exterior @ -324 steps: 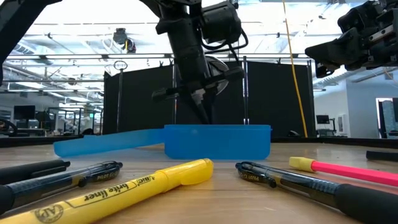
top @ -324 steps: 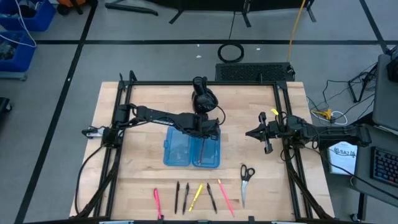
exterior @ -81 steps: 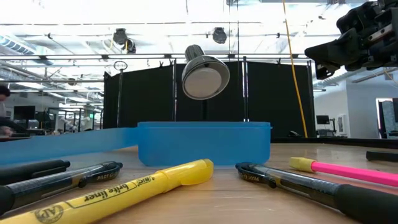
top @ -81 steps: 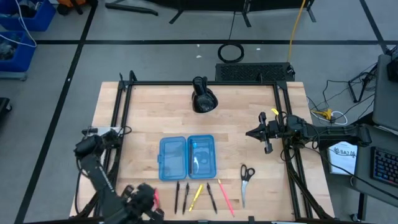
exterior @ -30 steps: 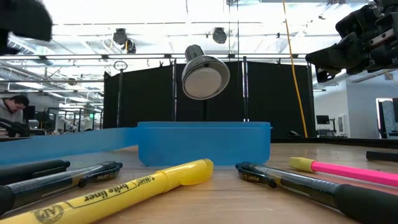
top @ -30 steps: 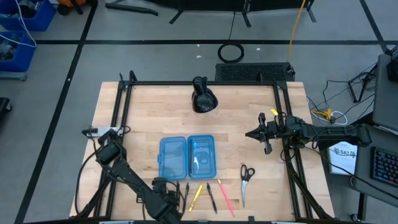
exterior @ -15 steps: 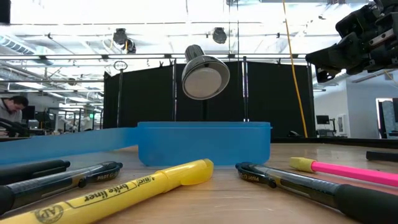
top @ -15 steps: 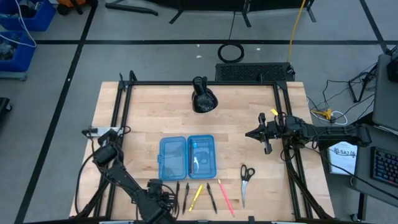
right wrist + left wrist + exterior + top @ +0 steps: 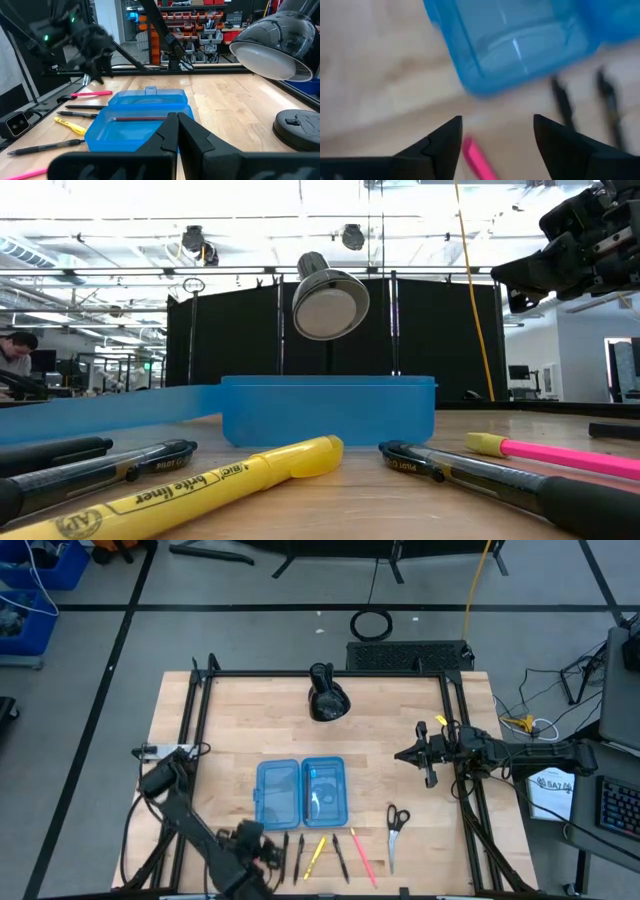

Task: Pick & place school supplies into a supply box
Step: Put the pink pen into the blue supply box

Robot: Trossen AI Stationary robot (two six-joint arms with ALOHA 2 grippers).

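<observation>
Near counter edge: row of loose supplies — pink pen [image 9: 253,858], two black pens [image 9: 299,856], yellow highlighter [image 9: 316,855], another black pen [image 9: 340,855], pink pencil [image 9: 362,858], scissors [image 9: 396,822] off to the right. None of these boxed yet.

Left gripper [image 9: 262,846] now low over the pink pen at the row's left end. A second ago it sat a little further right, nearer the black pens; it has shifted left onto the pink one. Wrist view: jaws spread, pink pen [image 9: 479,162] lying in the gap between them, not yet pinched. Jaws have begun narrowing from full spread. Reads as the grasp starting: the pink pen looks like the next pick.

Mid-counter: box [image 9: 303,793] open, both halves flat. One thin dark item already lies in its right half [image 9: 142,118].

Far: black lamp [image 9: 326,695]. Right gripper [image 9: 428,762] parked at the right rail, jaws pressed together, idle, unchanged.
</observation>
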